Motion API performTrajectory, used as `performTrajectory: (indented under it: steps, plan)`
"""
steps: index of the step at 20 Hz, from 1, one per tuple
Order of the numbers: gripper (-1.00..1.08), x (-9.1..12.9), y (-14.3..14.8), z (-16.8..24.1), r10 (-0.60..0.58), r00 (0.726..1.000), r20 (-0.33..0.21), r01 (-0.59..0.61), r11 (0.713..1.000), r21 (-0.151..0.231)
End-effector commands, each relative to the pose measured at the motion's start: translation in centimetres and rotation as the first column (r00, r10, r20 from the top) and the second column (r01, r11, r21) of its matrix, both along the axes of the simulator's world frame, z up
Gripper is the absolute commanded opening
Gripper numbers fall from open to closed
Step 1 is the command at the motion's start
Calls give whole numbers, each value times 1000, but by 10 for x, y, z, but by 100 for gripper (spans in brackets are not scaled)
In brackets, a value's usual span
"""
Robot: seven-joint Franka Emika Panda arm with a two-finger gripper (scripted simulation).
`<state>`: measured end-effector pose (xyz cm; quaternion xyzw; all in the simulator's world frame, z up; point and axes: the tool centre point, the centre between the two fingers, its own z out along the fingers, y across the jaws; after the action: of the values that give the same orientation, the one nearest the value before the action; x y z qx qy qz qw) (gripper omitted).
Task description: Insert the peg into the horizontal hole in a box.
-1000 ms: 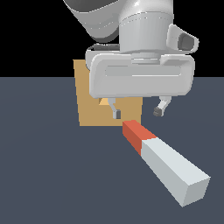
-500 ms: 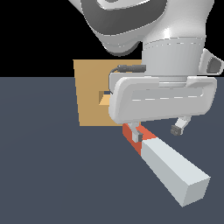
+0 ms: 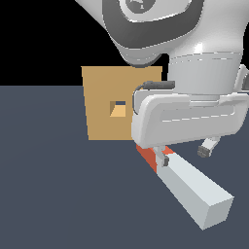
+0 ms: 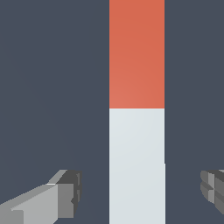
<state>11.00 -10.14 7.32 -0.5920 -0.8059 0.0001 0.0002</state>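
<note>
The peg is lying flat on the dark table, its red-orange end pointing toward the box and its pale end reaching to the near right in the exterior view. The box is standing at the far left, and the hole in its near face is being left unobstructed, well above the level of the table.

The pincer is being held spread over the peg — in the wrist view one finger is showing on each side of the pale section, both clear of its faces, nothing pinched. The straddle is sitting on the pale part, close to the colour boundary rather than at the far pale end.

Several risks are being judged from this. The peg appears roughly centred between the fingers, but on closing it may still be nudged sideways or twisted before both pads are seated. A grasp this near the red end is leaving a long pale tail overhanging, so the bar may be drooping once lifted — and the red tip would then be meeting the hole's rim at a tilt. The hole is looking barely wider than the peg, so any yaw left uncorrected is likely to be jamming the tip against the box face or pushing the box back.
</note>
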Motion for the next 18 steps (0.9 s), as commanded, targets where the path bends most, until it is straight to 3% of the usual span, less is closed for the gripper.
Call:
performTrajectory:
  steps: [1,8,18]
  plan:
    - [100,1,0,0,3,1000,0,-3,1000,0]
    - [100,1,0,-6,2,1000,1,-2,1000,0]
    - [100,0,0,-51,2,1000,1,-2,1000,0]
